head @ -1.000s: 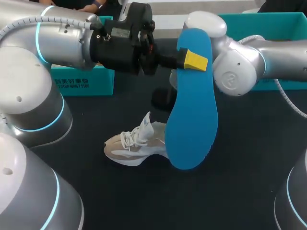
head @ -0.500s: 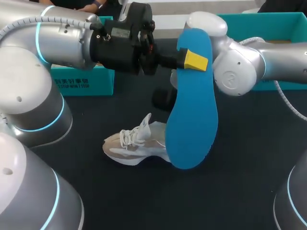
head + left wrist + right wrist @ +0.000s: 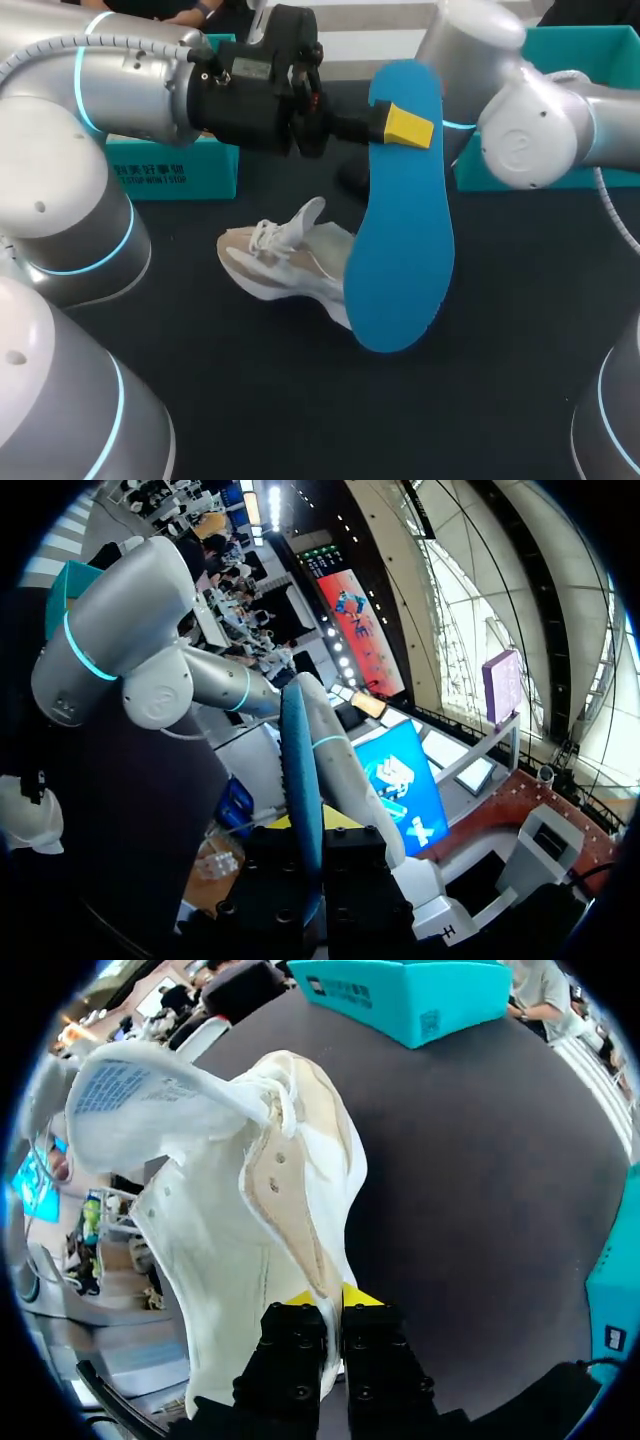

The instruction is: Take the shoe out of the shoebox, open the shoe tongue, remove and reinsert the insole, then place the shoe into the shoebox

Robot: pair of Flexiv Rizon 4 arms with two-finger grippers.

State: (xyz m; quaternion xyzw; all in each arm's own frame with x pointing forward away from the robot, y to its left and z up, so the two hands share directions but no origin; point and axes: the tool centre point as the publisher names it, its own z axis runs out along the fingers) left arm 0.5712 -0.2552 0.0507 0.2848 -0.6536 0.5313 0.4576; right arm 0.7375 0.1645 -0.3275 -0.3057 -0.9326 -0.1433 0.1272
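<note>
- The white shoe is tilted over the dark table, tongue standing up.
- The right gripper is clamped on its heel collar.
- The blue insole hangs upright in front of the shoe, pinched near its top by the left gripper.
- A teal shoebox stands behind the shoe.

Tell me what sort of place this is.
Likely a robot workstation for shoe-packing trials: a dark table with a teal shoebox, a white shoe, and a blue insole clamped in the left tool.
</note>
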